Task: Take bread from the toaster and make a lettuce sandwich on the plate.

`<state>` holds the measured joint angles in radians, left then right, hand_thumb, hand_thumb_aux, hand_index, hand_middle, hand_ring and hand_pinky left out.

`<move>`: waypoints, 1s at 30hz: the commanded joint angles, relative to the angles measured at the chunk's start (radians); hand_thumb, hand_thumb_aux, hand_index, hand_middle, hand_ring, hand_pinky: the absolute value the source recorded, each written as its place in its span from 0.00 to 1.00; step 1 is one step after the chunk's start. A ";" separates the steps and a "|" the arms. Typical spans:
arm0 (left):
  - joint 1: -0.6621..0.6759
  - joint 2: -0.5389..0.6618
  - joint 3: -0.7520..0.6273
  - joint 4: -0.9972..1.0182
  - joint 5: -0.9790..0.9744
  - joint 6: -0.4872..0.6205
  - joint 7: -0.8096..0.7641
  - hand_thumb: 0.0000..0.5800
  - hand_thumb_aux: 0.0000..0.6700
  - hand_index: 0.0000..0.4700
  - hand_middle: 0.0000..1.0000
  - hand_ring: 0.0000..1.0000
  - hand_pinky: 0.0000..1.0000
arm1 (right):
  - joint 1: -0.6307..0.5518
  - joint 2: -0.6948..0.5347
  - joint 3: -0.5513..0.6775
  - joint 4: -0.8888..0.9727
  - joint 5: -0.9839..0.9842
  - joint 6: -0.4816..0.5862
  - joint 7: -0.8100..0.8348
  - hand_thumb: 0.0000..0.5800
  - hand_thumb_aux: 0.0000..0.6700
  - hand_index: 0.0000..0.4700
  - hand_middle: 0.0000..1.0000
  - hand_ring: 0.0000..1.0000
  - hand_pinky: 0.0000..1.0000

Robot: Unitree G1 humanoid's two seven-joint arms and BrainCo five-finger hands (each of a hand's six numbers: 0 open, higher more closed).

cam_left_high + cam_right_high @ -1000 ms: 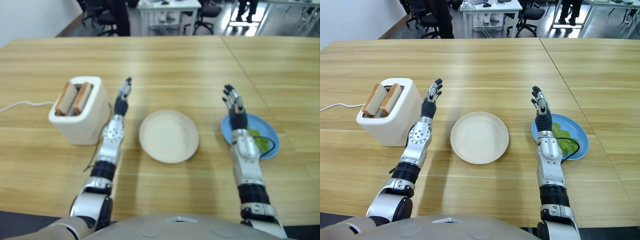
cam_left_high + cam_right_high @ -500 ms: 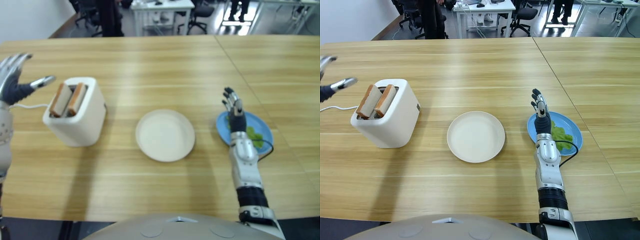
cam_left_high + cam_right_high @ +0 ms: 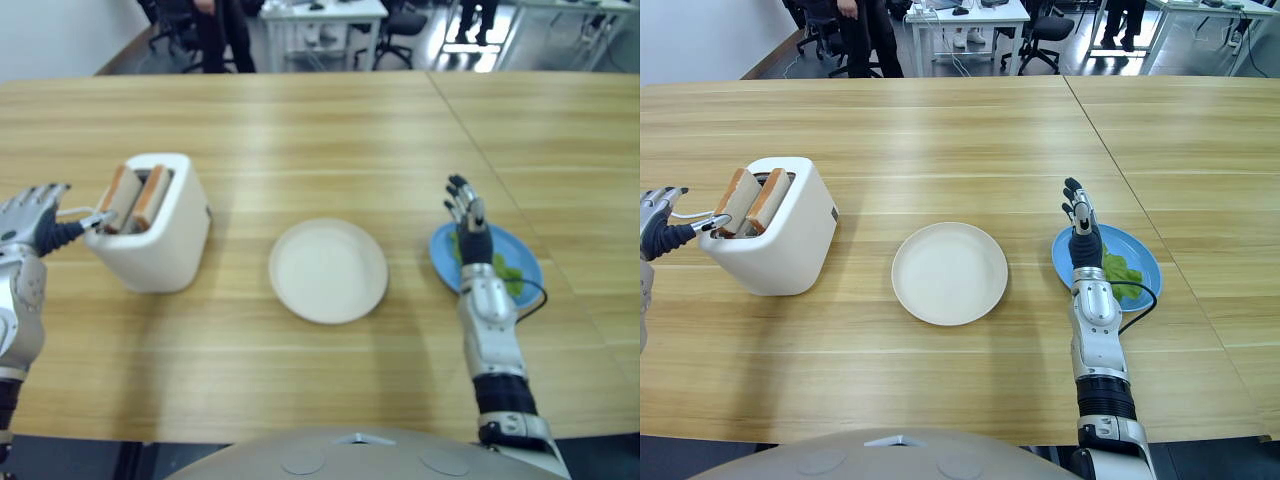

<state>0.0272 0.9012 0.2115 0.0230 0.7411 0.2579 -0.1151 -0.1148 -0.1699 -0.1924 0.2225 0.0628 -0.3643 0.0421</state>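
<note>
Hovering beside the toaster [image 3: 165, 240] holding 2 bread slices [image 3: 137, 193], left hand [image 3: 33, 218] spread, empty; right hand [image 3: 469, 216] flat, released, at the blue dish [image 3: 1140, 248] of lettuce [image 3: 1122, 272].

I've got a light wooden desk [image 3: 940, 140] under everything. A second desk [image 3: 1210, 150] of the same wood butts against its right edge, and the seam runs diagonally toward the near right. A blue dish [image 3: 1145, 250] sits on the first desk just beside that seam, nearer the front edge. Beyond the far edge I see a white table [image 3: 975, 18] and a dark office chair [image 3: 1052, 28]. A white wall [image 3: 700, 35] stands past the far left corner.
</note>
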 commanded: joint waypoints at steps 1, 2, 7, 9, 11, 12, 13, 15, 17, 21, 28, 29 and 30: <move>0.011 -0.019 -0.018 -0.021 -0.017 0.000 -0.014 0.00 0.00 0.00 0.00 0.00 0.00 | 0.008 -0.007 0.001 0.001 0.000 0.015 0.007 0.00 0.00 0.00 0.00 0.00 0.00; 0.013 -0.018 -0.020 -0.024 -0.010 0.005 -0.013 0.00 0.00 0.00 0.00 0.00 0.00 | 0.009 -0.006 0.001 0.001 0.000 0.016 0.007 0.00 0.00 0.00 0.00 0.00 0.00; 0.015 -0.013 -0.041 -0.010 0.007 0.008 -0.014 0.00 0.00 0.00 0.00 0.00 0.00 | 0.016 -0.007 0.001 -0.008 0.000 0.022 0.007 0.00 0.00 0.00 0.00 0.00 0.00; 0.017 -0.019 -0.055 -0.011 0.015 0.012 -0.014 0.00 0.00 0.00 0.00 0.00 0.00 | 0.016 -0.009 0.001 -0.008 0.000 0.024 0.008 0.00 0.00 0.00 0.00 0.00 0.00; 0.016 -0.023 -0.066 -0.008 0.013 0.013 -0.016 0.06 0.03 0.03 0.00 0.00 0.00 | 0.017 -0.010 0.001 -0.009 0.000 0.025 0.009 0.00 0.00 0.00 0.00 0.00 0.00; 0.015 -0.025 -0.070 -0.007 0.011 0.014 -0.016 0.47 0.27 0.26 0.00 0.00 0.00 | 0.017 -0.010 0.001 -0.010 0.000 0.026 0.009 0.00 0.00 0.00 0.00 0.00 0.00; 0.013 -0.028 -0.072 -0.007 0.005 0.013 -0.014 0.84 0.60 0.58 0.00 0.00 0.00 | 0.018 -0.010 0.001 -0.011 0.000 0.027 0.009 0.00 0.00 0.00 0.00 0.00 0.00; 0.010 -0.034 -0.073 -0.010 0.000 0.013 -0.005 1.00 1.00 0.98 0.00 0.00 0.00 | 0.019 -0.011 0.001 -0.012 0.000 0.028 0.009 0.00 0.00 0.00 0.00 0.00 0.00; 0.006 -0.044 -0.067 -0.023 -0.010 0.008 0.006 1.00 1.00 0.98 0.18 0.18 0.18 | 0.021 -0.012 0.001 -0.014 0.000 0.029 0.010 0.00 0.00 0.00 0.00 0.00 0.00; 0.001 -0.059 -0.052 -0.055 -0.034 -0.016 0.032 1.00 1.00 0.98 1.00 1.00 1.00 | 0.021 -0.011 0.003 -0.011 0.002 0.032 0.011 0.00 0.00 0.00 0.00 0.00 0.00; -0.012 -0.084 0.001 -0.159 -0.036 -0.076 0.144 1.00 1.00 0.98 1.00 1.00 1.00 | 0.007 0.010 0.025 -0.003 -0.010 0.039 0.010 0.00 0.00 0.00 0.00 0.00 0.00; -0.016 -0.090 0.016 -0.175 -0.038 -0.086 0.167 1.00 1.00 0.98 1.00 1.00 1.00 | 0.007 0.011 0.027 -0.001 -0.012 0.038 0.009 0.00 0.00 0.00 0.00 0.00 0.00; -0.019 -0.100 0.038 -0.197 -0.041 -0.096 0.197 1.00 1.00 0.98 1.00 1.00 1.00 | 0.007 0.010 0.029 0.000 -0.012 0.038 0.009 0.00 0.00 0.00 0.00 0.00 0.00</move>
<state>0.0194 0.8124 0.2013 -0.1296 0.7016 0.1815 0.0330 -0.1053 -0.1603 -0.1678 0.2204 0.0602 -0.3397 0.0504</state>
